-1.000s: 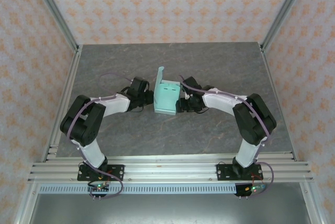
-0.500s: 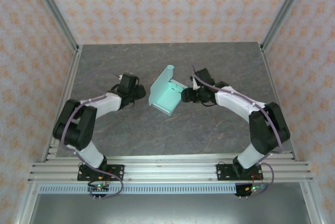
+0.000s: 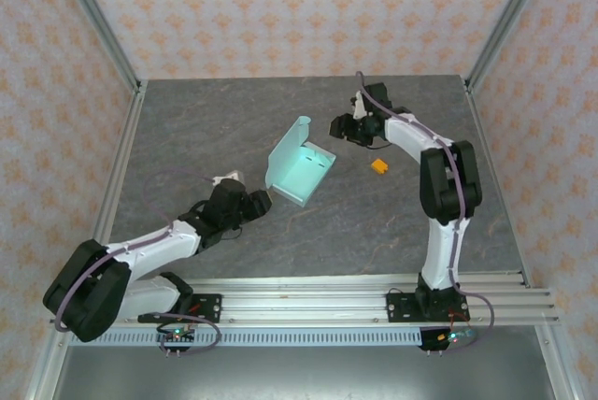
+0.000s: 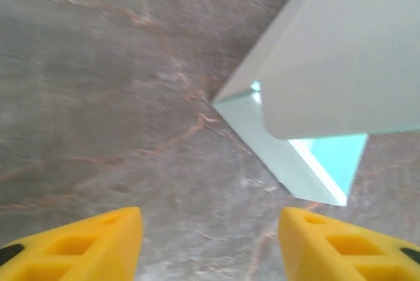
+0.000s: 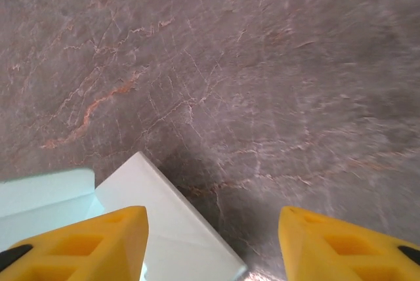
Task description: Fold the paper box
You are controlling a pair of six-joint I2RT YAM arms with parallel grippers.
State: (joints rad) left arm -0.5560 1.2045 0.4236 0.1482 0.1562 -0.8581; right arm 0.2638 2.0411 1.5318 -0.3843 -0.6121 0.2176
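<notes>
My left gripper [image 3: 258,202] sits low with its arm bent and folded back, jaws apart; my right gripper [image 3: 338,127] reaches far out, jaws apart too.

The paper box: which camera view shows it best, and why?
Top external: the whole paper box shows, open, one flap up. The left wrist view catches one blurred corner; the right wrist view, a pale part low down.

Bright, even light from above. The overhead view is sharp, with only a faint shadow beside the box [image 3: 297,174] on the tabletop [image 3: 206,120]. In the left wrist view the close box is out of focus, its upper flap washed pale. The right wrist view smears toward its right edge.
</notes>
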